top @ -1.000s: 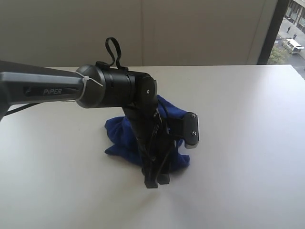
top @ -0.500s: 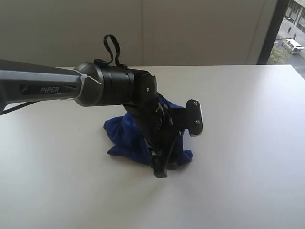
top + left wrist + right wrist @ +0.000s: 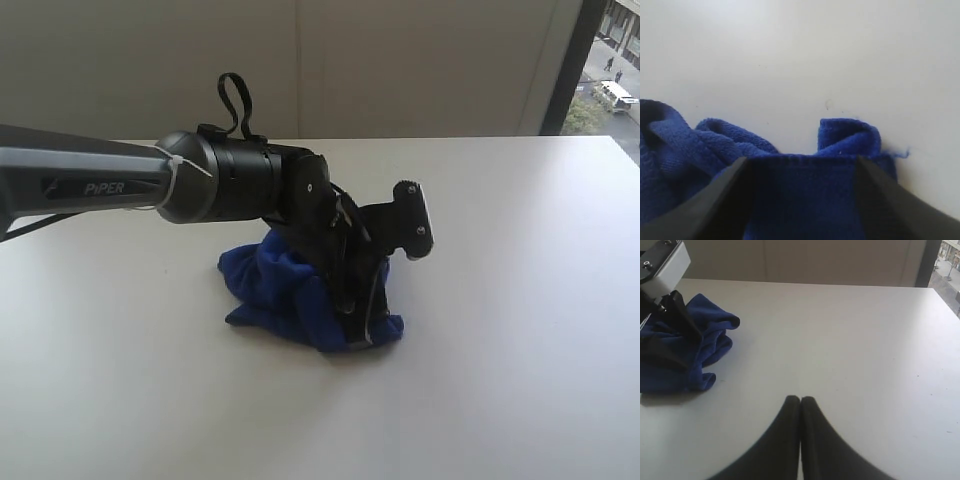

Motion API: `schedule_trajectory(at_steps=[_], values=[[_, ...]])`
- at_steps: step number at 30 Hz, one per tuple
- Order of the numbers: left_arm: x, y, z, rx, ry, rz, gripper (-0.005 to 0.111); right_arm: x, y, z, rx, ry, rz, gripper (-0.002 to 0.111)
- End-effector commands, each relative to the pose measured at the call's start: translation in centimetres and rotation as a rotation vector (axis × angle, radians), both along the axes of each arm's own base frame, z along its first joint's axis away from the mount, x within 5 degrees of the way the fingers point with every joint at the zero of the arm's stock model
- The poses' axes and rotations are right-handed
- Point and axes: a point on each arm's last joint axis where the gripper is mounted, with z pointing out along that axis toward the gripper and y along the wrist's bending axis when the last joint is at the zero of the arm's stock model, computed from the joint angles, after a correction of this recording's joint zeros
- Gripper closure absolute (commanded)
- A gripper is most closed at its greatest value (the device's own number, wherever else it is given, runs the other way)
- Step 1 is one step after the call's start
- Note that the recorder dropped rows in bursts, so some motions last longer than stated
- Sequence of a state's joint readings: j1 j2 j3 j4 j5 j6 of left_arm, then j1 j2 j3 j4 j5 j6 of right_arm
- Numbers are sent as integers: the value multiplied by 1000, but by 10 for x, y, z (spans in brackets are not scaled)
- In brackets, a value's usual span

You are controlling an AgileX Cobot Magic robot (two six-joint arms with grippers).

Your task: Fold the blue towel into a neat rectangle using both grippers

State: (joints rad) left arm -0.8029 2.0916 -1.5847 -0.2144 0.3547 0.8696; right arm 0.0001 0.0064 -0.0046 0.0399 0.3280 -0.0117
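The blue towel (image 3: 270,285) lies crumpled in a heap at the middle of the white table (image 3: 520,330). My left gripper (image 3: 358,325) points down at the heap's front right part. In the left wrist view its jaws stand wide apart, with a hemmed fold of the blue towel (image 3: 800,195) filling the gap of the left gripper (image 3: 801,159). My right gripper (image 3: 800,399) is shut with nothing in it, over bare table well to the right of the blue towel (image 3: 700,350). The exterior view does not show the right gripper.
The left arm's long grey link (image 3: 90,180) reaches in from the left edge, low over the table. A grey-white block (image 3: 415,215) juts from its wrist. A wall runs behind the table's far edge, and a window (image 3: 610,70) is at the far right.
The left gripper's tip has swung right and risen over the towel's front right part. Its wrist has turned, lifting the grey-white block. The heap has shifted slightly.
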Motion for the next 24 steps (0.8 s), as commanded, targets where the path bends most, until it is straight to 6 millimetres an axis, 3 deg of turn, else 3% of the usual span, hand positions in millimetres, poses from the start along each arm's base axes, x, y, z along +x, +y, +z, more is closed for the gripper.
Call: schedule_trajectory(at_steps=[1,6,10,13,15,17,18,19,21,24], values=[[-4,-2,2,-11,6,5,52,0,0,0,-18,-17,4,108],[-8,1,-1,35,52,-15,73,0,0,0,-18,-17,4,108],[-11,3,0,57,76,-26,107,0,0,0,-18,-17,4,108],[-15,5,12,32,99,-21,107,0,0,0,-18,-17,4,108],[-18,4,16,34,92,-41,101,0,0,0,-18,-17,4,108],[-24,0,12,54,100,-77,80,0,0,0,-18,-17,4,108],[-28,-3,9,68,110,-96,63,0,0,0,-18,-17,4,108],[-31,-6,6,79,107,-120,56,0,0,0,-18,-17,4,108],[-34,-8,3,92,99,-147,48,0,0,0,-18,-17,4,108],[-34,-9,-5,110,103,-162,45,0,0,0,-18,-17,4,108]])
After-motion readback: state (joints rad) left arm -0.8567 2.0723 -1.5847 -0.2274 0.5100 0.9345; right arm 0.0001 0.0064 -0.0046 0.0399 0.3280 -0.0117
